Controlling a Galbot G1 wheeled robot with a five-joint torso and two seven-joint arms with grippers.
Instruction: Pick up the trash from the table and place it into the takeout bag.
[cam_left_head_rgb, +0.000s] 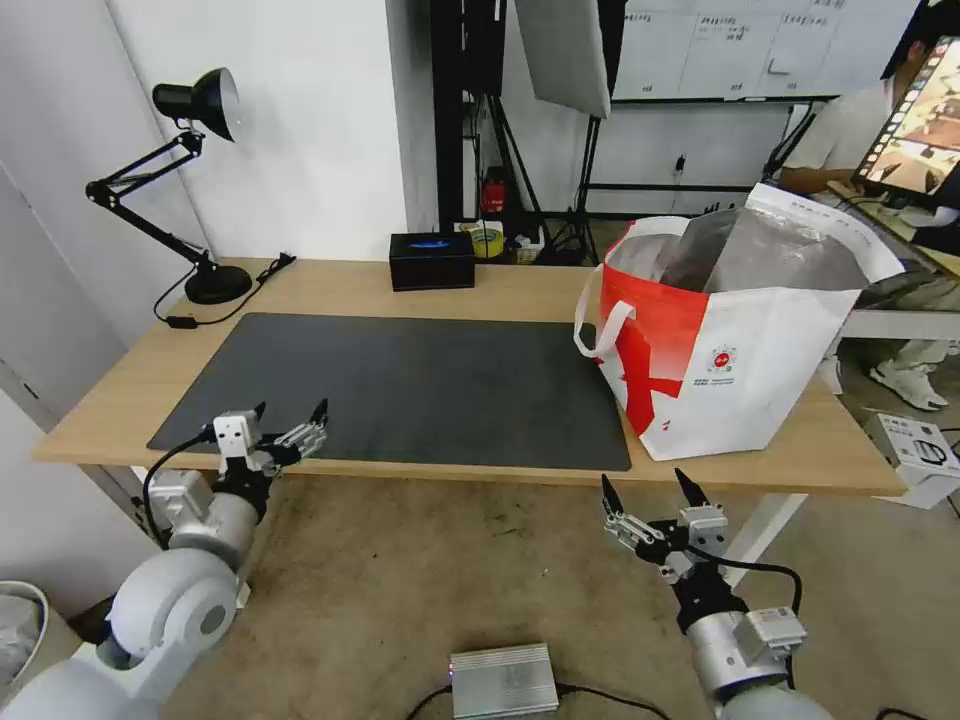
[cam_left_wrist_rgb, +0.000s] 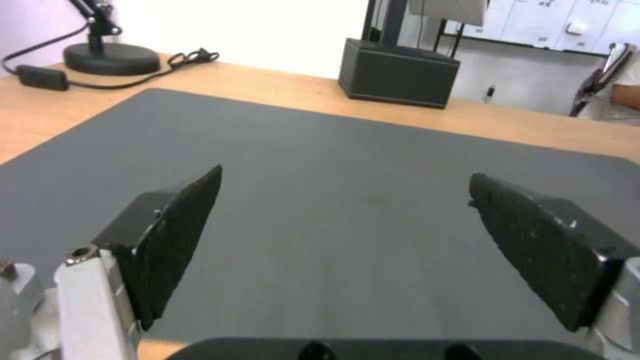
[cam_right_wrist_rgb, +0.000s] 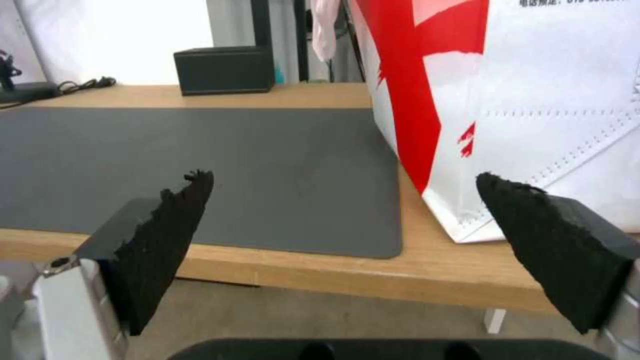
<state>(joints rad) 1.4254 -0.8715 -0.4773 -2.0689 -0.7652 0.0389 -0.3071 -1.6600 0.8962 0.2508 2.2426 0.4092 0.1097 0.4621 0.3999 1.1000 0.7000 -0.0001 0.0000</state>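
The takeout bag (cam_left_head_rgb: 740, 370), red and white with a foil lining, stands open on the right end of the table (cam_left_head_rgb: 330, 290); its side also fills part of the right wrist view (cam_right_wrist_rgb: 533, 100). The trash is out of view; the dark grey mat (cam_left_head_rgb: 420, 385) lies bare. My left gripper (cam_left_head_rgb: 291, 410) hovers open at the mat's near left corner, with nothing between its fingers (cam_left_wrist_rgb: 343, 180). Just above the height of the table top, at its front edge, my right gripper (cam_left_head_rgb: 643, 480) is open and holds nothing, just in front of the bag's lower corner (cam_right_wrist_rgb: 343, 180).
A black box (cam_left_head_rgb: 432, 260) with a blue top sits at the table's back edge. A black desk lamp (cam_left_head_rgb: 200, 180) stands at the back left. On the floor between the arms lies a silver box (cam_left_head_rgb: 503, 680). A white carton (cam_left_head_rgb: 920, 450) lies right of the table.
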